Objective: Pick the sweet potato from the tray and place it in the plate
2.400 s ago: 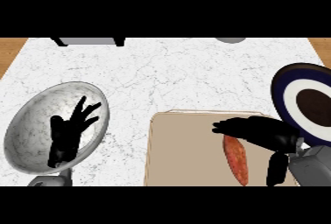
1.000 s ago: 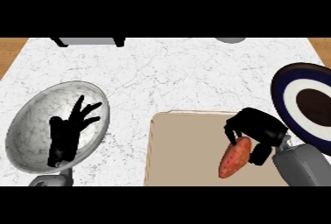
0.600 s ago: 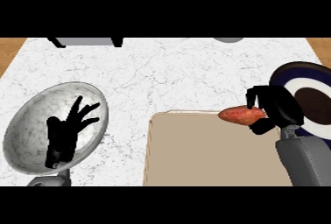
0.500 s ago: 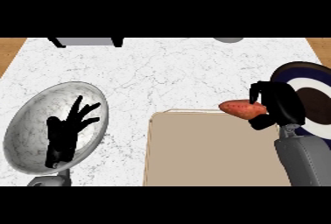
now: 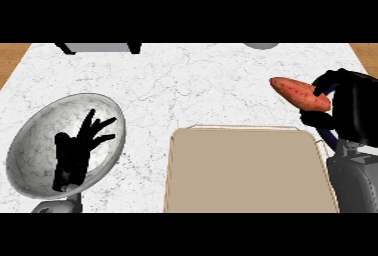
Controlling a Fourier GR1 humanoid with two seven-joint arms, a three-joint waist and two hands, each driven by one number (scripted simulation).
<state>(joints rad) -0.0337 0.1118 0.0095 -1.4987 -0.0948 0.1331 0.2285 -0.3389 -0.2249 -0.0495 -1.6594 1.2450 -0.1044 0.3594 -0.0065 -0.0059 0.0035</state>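
Nearest to the robot, the beige tray (image 5: 247,172) lies on the white marbled table (image 5: 184,85) with nothing on its surface. I judge the pick-up half of the job done.

At the lower left, the left hand (image 5: 76,150) rests with its fingers spread and upright, above a grey marbled plate (image 5: 29,145). It holds nothing and takes no part in the work.

At the right edge, the grey right forearm (image 5: 353,180) rises to the right hand (image 5: 348,107). The black fingers and thumb are curled round one end of the sweet potato (image 5: 299,94), pinching it. The sweet potato is in the air, tilted, its free end pointing away to the left. It is beyond the tray's far right corner and clear of the tray.

Only a thin blue sliver shows of the blue-rimmed plate (image 5: 329,139), just beside the hand's lower edge. The hand and forearm hide the rest. I cannot tell whether the sweet potato is over that plate or just short of it. From the side the hand is on, I judge this plate to be the target, not the grey one.

Outstanding: bring the sweet potato over the plate, lower it, and open the hand. The placing is not yet done.

At the table's far edge stand a grey object on dark legs (image 5: 100,47) and a small grey round item (image 5: 262,45), both well apart from the work.
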